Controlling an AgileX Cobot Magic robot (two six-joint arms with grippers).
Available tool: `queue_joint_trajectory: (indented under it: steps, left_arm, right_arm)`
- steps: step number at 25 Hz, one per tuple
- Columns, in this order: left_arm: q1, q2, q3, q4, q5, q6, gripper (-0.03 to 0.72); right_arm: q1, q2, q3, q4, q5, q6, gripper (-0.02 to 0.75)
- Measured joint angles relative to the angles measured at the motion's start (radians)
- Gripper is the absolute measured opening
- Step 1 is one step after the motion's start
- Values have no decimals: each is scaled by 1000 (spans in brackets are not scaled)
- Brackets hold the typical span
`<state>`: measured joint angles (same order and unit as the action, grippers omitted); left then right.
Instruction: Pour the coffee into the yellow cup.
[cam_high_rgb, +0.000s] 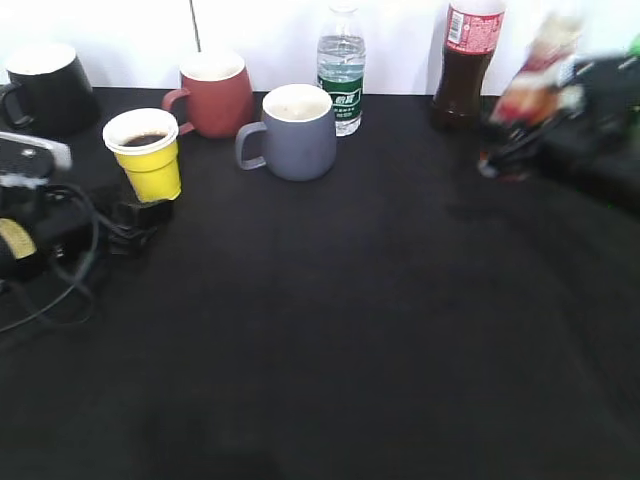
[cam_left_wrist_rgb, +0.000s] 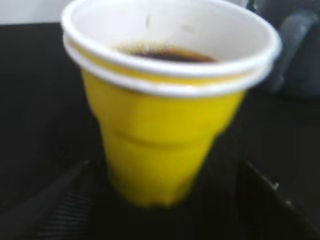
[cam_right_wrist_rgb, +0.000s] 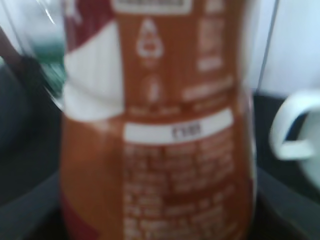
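Between the fingers of the left hand (cam_left_wrist_rgb: 155, 200), spread at either side of its base: small tapered yellow cup (cam_left_wrist_rgb: 165, 115) with white rim, upright on the black desk (cam_high_rgb: 350, 320), dark coffee already inside, not gripped. Farther right, pinched in the right hand (cam_high_rgb: 520, 150): blurred orange-brown labelled coffee bottle (cam_right_wrist_rgb: 160, 130), seemingly mid-swing.

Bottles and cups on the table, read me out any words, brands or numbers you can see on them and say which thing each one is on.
Nothing reads clearly.
Cola bottle: red label, white lettering too small.
Water bottle: green label, white characters too small.
Coffee bottle: brown label with white print, blurred in the right wrist view.
Yellow cup, grey mug, red-brown mug, black mug: no text.
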<state>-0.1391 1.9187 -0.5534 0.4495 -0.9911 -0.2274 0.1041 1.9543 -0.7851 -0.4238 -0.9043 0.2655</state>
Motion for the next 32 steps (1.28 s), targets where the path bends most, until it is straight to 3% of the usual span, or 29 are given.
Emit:
queue_joint_trajectory:
  steps: [3, 7, 9, 11, 17, 20, 22, 25, 26, 28, 32]
  left_arm:
    - [0, -53, 51, 85, -71, -2, 624]
    - [0, -64, 56, 114, -81, -5, 596]
    - [0, -64, 56, 116, -82, -5, 595]
    - [0, -64, 56, 118, -81, -5, 595]
    - [0, -66, 108, 127, -58, -63, 589]
    - [0, -135, 108, 130, 116, -164, 588]
    - [0, -242, 90, 122, 333, -244, 588]
    - [-10, -389, 45, 205, 603, -480, 587]
    - [-41, -448, 45, 202, 674, -521, 586]
    - [-167, -557, 20, 127, 902, -546, 577]
    - [-406, -744, -164, 14, 1461, -535, 540]
  right_arm:
    - [0, 135, -76, 3, -26, -106, 528]
    - [0, 184, -100, 9, -104, -111, 528]
    - [0, 184, -99, 9, -100, -87, 597]
    - [0, 168, -68, 9, -97, -55, 650]
    - [0, -2, 124, 80, -59, -50, 651]
    - [0, -147, 157, 80, 203, -50, 636]
    - [0, -264, 156, 80, 377, -49, 628]
    - [2, -369, 70, 83, 691, -5, 599]
    - [19, -388, 24, 88, 807, 35, 591]
    - [92, -422, -58, 111, 973, 58, 588]
    - [183, -592, -99, 146, 1283, 63, 588]
